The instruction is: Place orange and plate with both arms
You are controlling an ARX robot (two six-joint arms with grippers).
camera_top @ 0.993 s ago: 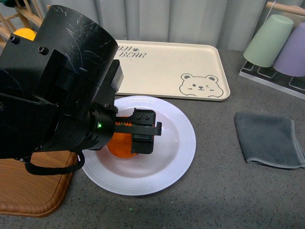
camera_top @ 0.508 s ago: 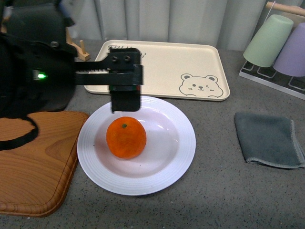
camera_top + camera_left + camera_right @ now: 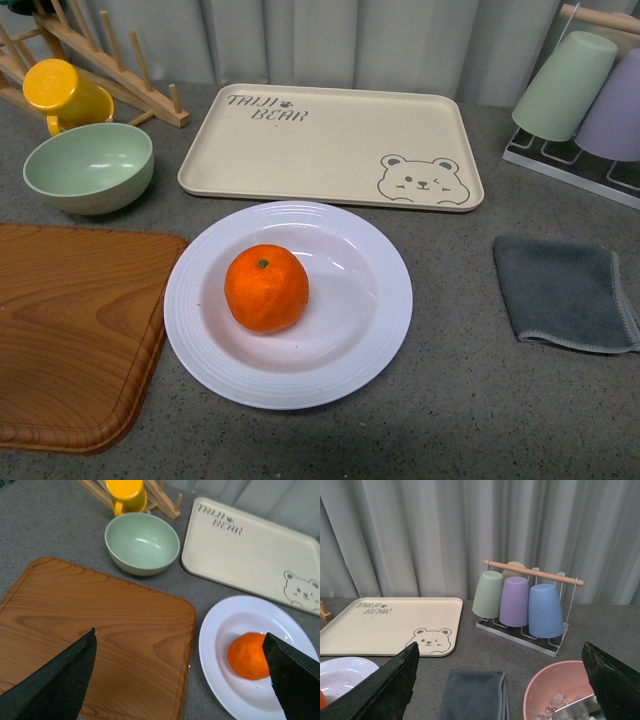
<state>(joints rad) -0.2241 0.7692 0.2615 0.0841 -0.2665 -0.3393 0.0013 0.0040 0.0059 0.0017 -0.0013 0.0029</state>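
The orange (image 3: 266,288) rests in the white ribbed plate (image 3: 372,348) at the table's middle, with nothing touching it. Neither arm shows in the front view. In the left wrist view my left gripper (image 3: 179,635) is open and empty, high above the wooden board's edge. The orange (image 3: 248,655) and plate (image 3: 218,641) lie by one of its fingers (image 3: 292,677). My right gripper (image 3: 500,647) is open and empty, raised over the grey cloth (image 3: 475,692). Only the plate's edge (image 3: 342,671) shows in the right wrist view.
A beige bear tray (image 3: 330,145) lies behind the plate. A wooden board (image 3: 70,330) is on the left, with a pale-green bowl (image 3: 88,165) and a yellow cup (image 3: 65,90) behind it. The grey cloth (image 3: 565,295) and a cup rack (image 3: 580,90) are on the right. A pink bowl (image 3: 560,690) is near the right gripper.
My left gripper let go of the orange, rose, drew back to the left and left the front view. The orange stays in the plate.
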